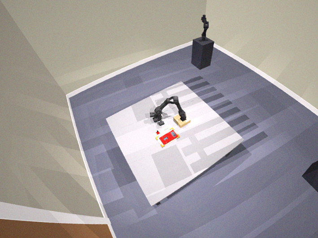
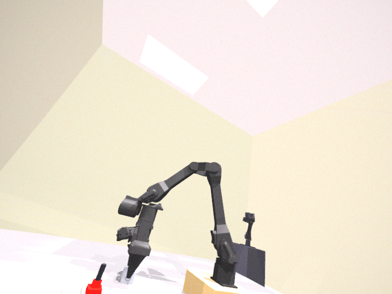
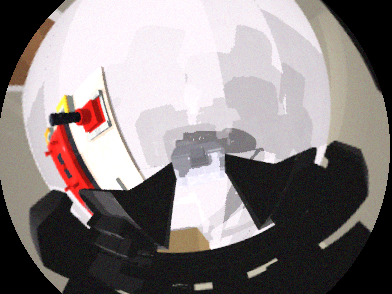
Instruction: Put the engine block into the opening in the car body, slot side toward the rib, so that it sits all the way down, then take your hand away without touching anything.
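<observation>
The pale grey engine block (image 2: 123, 279) (image 3: 199, 167) stands on the table. My gripper (image 2: 128, 277) (image 3: 198, 162) is down at it, with a black fingertip against each side in the wrist view, and looks shut on it at partial opening. In the top view the gripper (image 1: 161, 123) hides the block. Which way its slot faces is not clear. The red car body (image 1: 169, 136) (image 3: 69, 167) lies apart from the gripper, at the left in the wrist view. Dark recesses show in its top; the rib is too small to make out.
Yellow corner pieces (image 1: 162, 146) stand around the car body. A red piece with an upright black stick (image 1: 157, 132) (image 2: 94, 287) (image 3: 92, 116) stands on a cream board (image 3: 85, 145) between car body and gripper. The arm's base sits on a wooden block (image 1: 178, 122) (image 2: 193, 282).
</observation>
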Controlling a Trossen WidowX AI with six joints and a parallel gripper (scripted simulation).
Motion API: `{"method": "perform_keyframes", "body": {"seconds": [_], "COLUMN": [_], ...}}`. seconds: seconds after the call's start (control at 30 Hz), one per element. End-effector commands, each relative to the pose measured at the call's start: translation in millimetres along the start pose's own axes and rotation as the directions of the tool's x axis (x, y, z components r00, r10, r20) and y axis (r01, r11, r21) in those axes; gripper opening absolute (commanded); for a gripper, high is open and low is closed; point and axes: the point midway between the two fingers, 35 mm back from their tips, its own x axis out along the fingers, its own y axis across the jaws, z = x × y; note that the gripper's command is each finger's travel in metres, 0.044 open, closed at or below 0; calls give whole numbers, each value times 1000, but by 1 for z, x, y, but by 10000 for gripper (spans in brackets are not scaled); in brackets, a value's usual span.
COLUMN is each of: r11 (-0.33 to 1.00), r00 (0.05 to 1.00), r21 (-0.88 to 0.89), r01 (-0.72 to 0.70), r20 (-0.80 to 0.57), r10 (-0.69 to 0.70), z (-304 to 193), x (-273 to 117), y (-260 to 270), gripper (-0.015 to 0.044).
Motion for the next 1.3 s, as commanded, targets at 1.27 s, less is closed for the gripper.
{"method": "perform_keyframes", "body": {"seconds": [1.27], "r11": [1000], "r00": [1000], "r21": [-3], "r01": [-2], "r20": [1], "r10": [2], "z": [4], "x": [-107], "y": [7], "gripper": [0]}}
